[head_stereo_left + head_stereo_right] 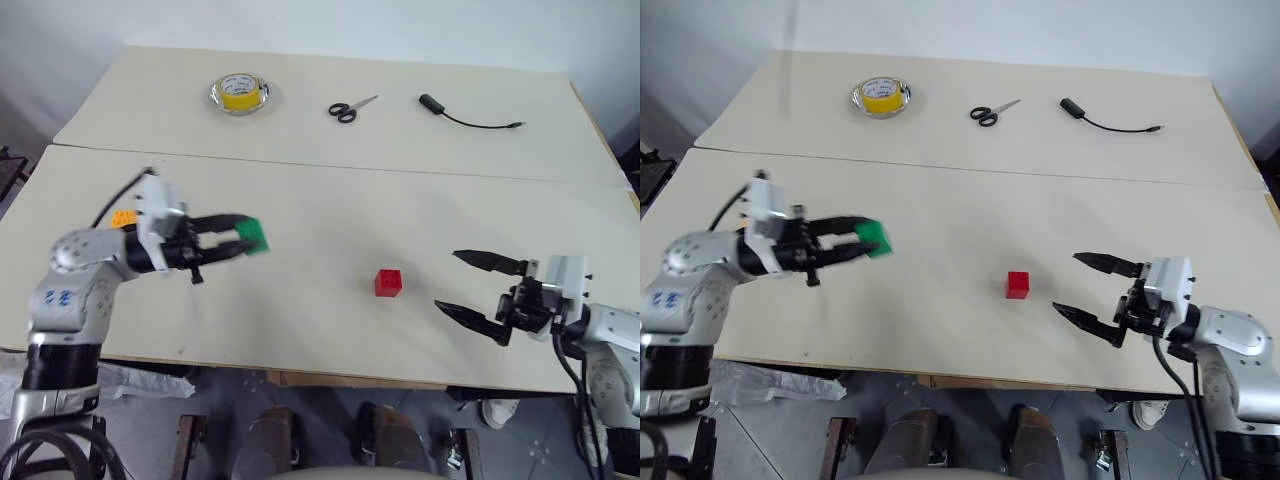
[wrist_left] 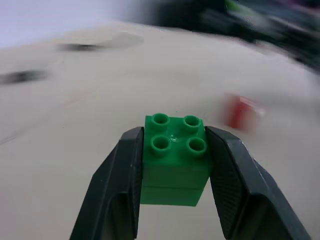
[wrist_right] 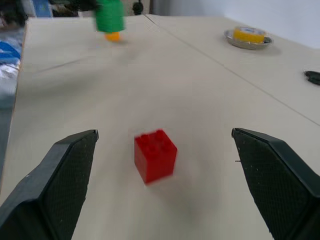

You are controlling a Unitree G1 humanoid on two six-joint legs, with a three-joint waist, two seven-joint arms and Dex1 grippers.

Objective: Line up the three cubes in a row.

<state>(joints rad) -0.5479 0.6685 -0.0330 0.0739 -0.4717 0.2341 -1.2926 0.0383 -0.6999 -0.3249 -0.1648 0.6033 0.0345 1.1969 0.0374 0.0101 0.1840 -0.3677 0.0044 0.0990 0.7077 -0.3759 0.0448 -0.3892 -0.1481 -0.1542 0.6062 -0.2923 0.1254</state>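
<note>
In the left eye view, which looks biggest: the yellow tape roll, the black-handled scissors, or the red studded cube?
1. Yellow tape roll.
2. Black-handled scissors, longer but slimmer.
3. Red studded cube, smallest, though nearest the camera.

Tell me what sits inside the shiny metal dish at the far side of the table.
The shiny round metal dish holds a yellow tape roll, lying flat with its centre hole up. The roll covers the dish's bottom.
</note>
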